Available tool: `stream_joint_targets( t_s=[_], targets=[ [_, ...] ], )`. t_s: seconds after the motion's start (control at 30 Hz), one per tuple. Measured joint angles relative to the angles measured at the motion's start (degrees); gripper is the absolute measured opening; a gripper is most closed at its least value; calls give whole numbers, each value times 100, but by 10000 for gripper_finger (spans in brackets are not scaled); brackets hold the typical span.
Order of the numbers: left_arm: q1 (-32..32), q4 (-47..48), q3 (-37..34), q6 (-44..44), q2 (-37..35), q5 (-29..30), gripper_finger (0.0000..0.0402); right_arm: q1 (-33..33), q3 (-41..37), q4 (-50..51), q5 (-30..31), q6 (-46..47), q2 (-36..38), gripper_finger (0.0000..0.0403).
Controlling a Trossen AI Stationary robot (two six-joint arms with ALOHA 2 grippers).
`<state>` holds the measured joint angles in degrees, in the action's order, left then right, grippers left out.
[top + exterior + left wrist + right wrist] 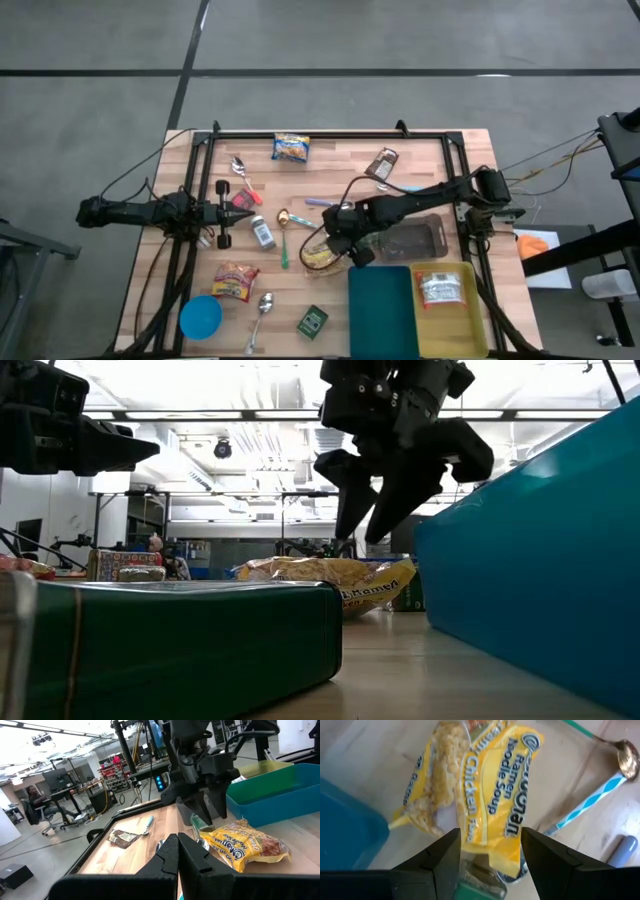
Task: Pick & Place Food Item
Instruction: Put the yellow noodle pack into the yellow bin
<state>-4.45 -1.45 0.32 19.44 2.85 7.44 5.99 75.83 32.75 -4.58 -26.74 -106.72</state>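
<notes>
A yellow ramen noodle soup packet [320, 258] [485, 795] lies flat on the wooden table, just left of the teal bin. My right gripper [343, 235] [360, 532] [490, 840] hangs open a little above it, slanting down, one finger on each side of the packet's end, with nothing between them. In the low view the fingertips stand clear above the packet [330, 575]. My left gripper [250, 213] [177, 842] is shut and level at the table's left, pointing toward the packet [245, 847], and holds nothing.
A teal bin [380, 310] and a yellow bin [462, 322] holding a food packet stand at the near right, and a clear tray [415, 240] lies behind them. A spoon [283, 235], a striped utensil [300, 220], a shaker [262, 233], a green tin [312, 321] and a blue bowl [200, 317] lie around.
</notes>
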Motion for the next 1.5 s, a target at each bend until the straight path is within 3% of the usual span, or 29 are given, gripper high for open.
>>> stream_joint_targets(
  t_s=[0.17, 0.4, 1.03, 1.5],
  targets=[
    [0, -1, -1, 1, 0, 1, 0, -21, -56, -335, 218, 448, 0, 248],
    [0, 0, 0, 2, 0, 0, 0, 27, -158, -364, 261, -662, -2, 314],
    [0, -2, -2, 2, 1, 2, 0, -63, -568, -840, 307, -1241, -25, 318],
    [0, -2, -2, 0, 2, 2, 0, -78, -77, -656, 485, -1112, -803, 318]
  ],
)
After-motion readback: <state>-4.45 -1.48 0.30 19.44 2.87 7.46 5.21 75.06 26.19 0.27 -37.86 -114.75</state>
